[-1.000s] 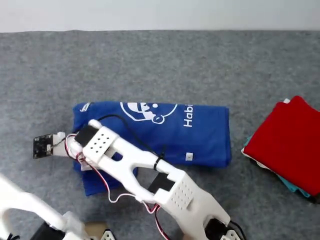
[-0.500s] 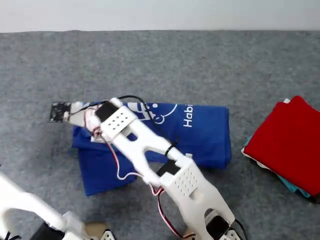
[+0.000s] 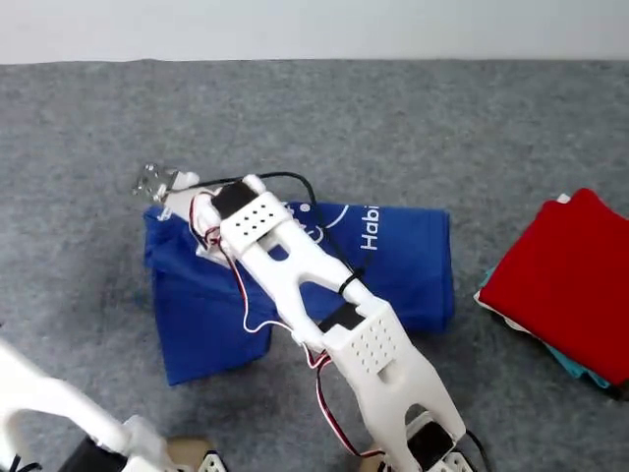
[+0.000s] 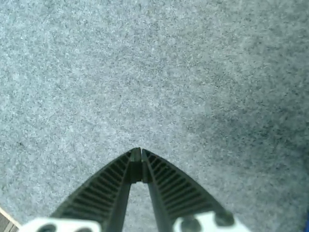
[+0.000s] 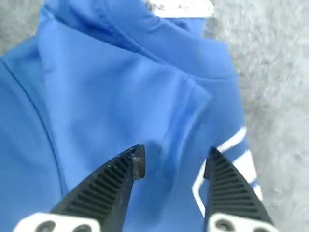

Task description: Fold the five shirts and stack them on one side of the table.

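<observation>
**Two robot arms at a grey desk, one stretched over a blue shirt**

A grey, felt-like desk (image 3: 393, 118), seen from above. A blue shirt (image 3: 393, 265) w/ white print lies flat a bit left of ctr. It is partly folded into a wide rectangle, and a looser flap sticks out at its near-left corner.

The right arm (image 3: 295, 275), white plastic w/ red & black wires, runs from the near edge diagonally across the shirt to its far-left corner. From the wrist camera, the right gripper (image 5: 175, 157) is over the blue fabric. Its two ribbed fingers (image 5: 111, 179) are spread wide apart w/ nothing btwn them. I can't tell whether the tips touch the cloth. Folded seams & a white label (image 5: 178, 7) show beyond the gripper, w/ grey desk past the shirt's edge.

The left arm (image 3: 49, 403) is at the near-left corner of the desk, apart from the shirt. The left gripper (image 4: 140, 155) is closed, tips pressed together, holding nothing, above the grey desk.

At the right edge of the desk, well apart from the blue shirt, sits a stack. A folded red shirt (image 3: 565, 280) is on top & a teal shirt (image 3: 580, 372) peeks out beneath it on the near side. A sliver of white cloth (image 3: 562, 200) shows at the far corner.
</observation>
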